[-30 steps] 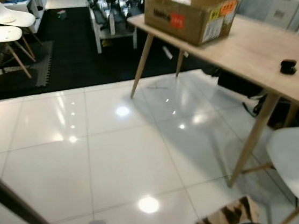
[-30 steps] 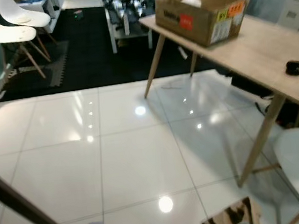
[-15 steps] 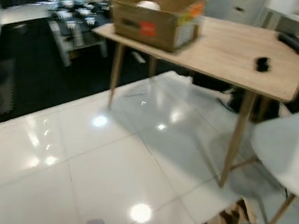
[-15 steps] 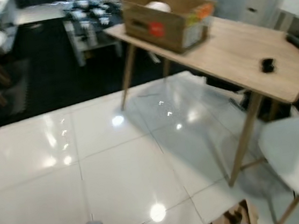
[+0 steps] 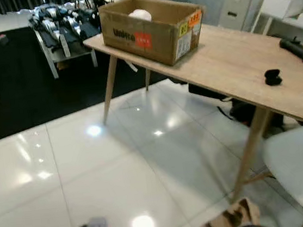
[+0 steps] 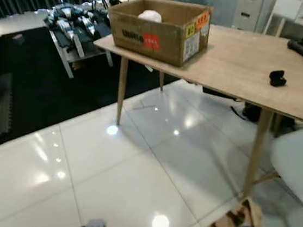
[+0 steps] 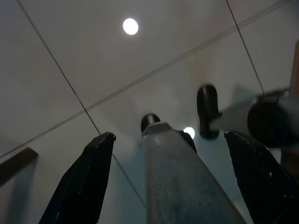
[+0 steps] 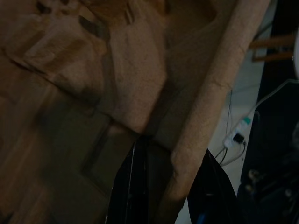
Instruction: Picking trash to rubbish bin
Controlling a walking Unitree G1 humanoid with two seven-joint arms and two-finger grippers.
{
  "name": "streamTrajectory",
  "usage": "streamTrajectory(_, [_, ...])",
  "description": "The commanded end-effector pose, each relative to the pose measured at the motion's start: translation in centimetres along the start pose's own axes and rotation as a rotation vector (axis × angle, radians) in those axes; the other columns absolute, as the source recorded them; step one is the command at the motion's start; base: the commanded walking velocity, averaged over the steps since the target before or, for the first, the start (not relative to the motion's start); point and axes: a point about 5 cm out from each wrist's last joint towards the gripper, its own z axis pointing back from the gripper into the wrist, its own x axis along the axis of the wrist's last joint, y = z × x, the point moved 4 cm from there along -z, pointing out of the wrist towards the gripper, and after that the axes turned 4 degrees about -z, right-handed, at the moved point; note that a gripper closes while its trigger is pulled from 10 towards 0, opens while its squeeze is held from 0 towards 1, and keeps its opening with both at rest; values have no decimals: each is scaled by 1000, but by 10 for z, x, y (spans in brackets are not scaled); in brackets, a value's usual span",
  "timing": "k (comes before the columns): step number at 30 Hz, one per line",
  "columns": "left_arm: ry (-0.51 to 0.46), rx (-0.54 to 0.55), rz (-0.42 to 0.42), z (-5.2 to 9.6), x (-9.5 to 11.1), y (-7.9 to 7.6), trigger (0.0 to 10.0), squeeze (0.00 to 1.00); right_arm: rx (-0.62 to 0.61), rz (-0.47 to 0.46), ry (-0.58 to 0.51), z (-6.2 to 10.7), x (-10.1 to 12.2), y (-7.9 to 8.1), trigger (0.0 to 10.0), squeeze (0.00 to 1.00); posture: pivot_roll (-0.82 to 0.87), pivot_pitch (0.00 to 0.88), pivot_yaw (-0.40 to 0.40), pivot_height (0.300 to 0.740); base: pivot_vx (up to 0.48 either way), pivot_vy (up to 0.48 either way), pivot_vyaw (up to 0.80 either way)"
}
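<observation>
One item in grasp: the right gripper is clenching a crumpled brown paper trash piece, its fingers closing on a folded edge.
Trash location: it is hanging low at the robot's right, showing as a mottled brown patch beside the white chair.
Left gripper: it is hanging idle over the tiled floor, fingers spread wide and gripping nothing.
Surroundings: a wooden worktop is carrying a cardboard box.
Step in hand: carrying, judging by the grasp.
Next move: locating the rubbish bin, walking there, releasing overhead.
</observation>
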Motion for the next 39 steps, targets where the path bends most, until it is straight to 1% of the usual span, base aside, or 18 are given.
streamTrajectory(1, [26, 0, 4, 1, -9, 0, 10000, 0, 18, -9, -29, 0, 8, 3, 10000, 0, -41, 38, -26, 740, 300, 0, 0])
streamTrajectory(5, [25, 0, 4, 1, -9, 0, 10000, 0, 26, -16, -35, 0, 10, 4, 10000, 0, -42, 38, -25, 740, 301, 0, 0])
streamTrajectory(10, [23, -2, 5, 1, -8, -1, 10000, 0, 64, -18, -38, 0, 11, 9, 10000, 0, -43, 39, -24, 740, 304, 0, 0])
streamTrajectory(12, [22, -3, 6, 1, -8, -1, 10000, 0, 68, -21, -39, 0, 11, 9, 10000, 0, -44, 41, -24, 740, 304, 0, 513])
streamTrajectory(15, [21, -5, 6, 1, -7, -2, 10000, 0, 60, -15, -40, 0, 11, 9, 10000, 0, -44, 39, -26, 740, 304, 0, 779])
streamTrajectory(18, [18, -6, 7, 0, -6, -2, 10000, 0, 50, -31, -46, 0, 13, 7, 10000, 0, -45, 41, -26, 740, 305, 0, 0])
streamTrajectory(23, [18, -8, 7, 0, -6, -3, 10000, 0, 44, -28, -46, 0, 13, 6, 10000, 0, -45, 44, -25, 740, 303, 0, 0])
streamTrajectory(39, [20, -10, -1, 1, -6, -1, 10000, 0, 46, -45, -42, 0, 13, 8, 10000, 0, -49, 48, -18, 740, 302, 0, 0])
